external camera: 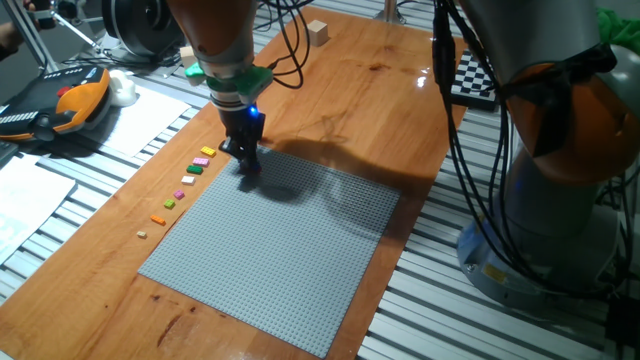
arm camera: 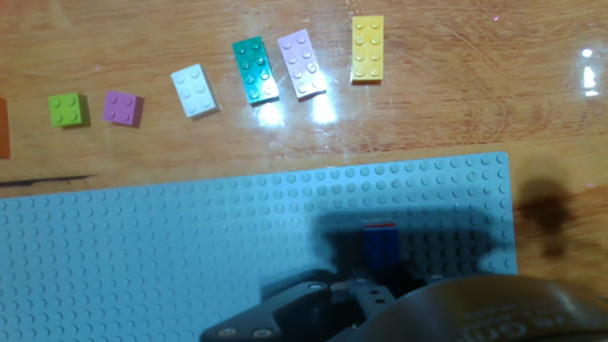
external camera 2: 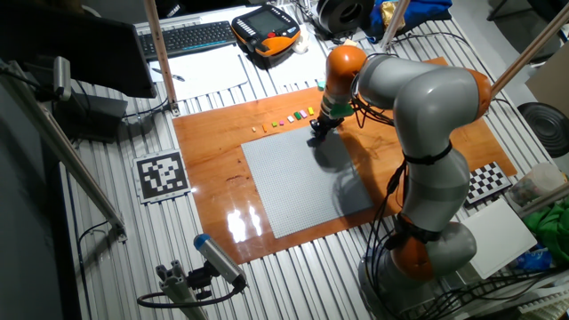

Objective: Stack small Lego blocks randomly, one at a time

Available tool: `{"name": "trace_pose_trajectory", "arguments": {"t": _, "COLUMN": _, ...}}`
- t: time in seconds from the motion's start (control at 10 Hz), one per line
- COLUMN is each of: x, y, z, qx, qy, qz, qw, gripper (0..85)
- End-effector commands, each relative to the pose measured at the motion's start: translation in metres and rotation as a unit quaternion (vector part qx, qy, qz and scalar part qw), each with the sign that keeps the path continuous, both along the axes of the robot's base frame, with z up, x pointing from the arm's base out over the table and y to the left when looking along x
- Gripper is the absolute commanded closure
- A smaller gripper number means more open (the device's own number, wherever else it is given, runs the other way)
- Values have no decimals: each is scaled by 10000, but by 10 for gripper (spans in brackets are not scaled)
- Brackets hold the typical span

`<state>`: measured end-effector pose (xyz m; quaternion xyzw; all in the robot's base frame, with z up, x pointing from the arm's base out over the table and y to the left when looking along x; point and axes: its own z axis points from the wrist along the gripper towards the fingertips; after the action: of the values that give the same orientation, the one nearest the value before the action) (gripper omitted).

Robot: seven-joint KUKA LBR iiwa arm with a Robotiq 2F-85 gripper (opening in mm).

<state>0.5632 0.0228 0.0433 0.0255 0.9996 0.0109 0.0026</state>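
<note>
My gripper is low over the far left corner of the grey baseplate. In the hand view the gripper looks shut on a blue brick, which has a red edge at its far end and sits on the plate. On the wood beside the plate lies a row of small bricks: yellow, pink, green, white, purple, lime and orange at the frame's edge. In one fixed view the row ends at a tan brick.
A wooden cube stands at the table's far end. A checkerboard lies at the right edge. A teach pendant and papers lie left of the table. The arm's base stands beside the table.
</note>
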Motion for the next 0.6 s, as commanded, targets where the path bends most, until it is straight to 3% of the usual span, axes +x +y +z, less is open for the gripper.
{"name": "trace_pose_trajectory", "arguments": {"t": 0.0, "x": -6, "y": 6, "z": 0, "qx": -8, "qy": -34, "qz": -4, "qw": 10000, "gripper": 850}}
{"name": "trace_pose_trajectory", "arguments": {"t": 0.2, "x": -22, "y": 19, "z": -7, "qx": -84, "qy": -142, "qz": -13, "qw": 9999, "gripper": 850}}
{"name": "trace_pose_trajectory", "arguments": {"t": 0.5, "x": -19, "y": 14, "z": -12, "qx": -139, "qy": -142, "qz": 26, "qw": 9998, "gripper": 850}}
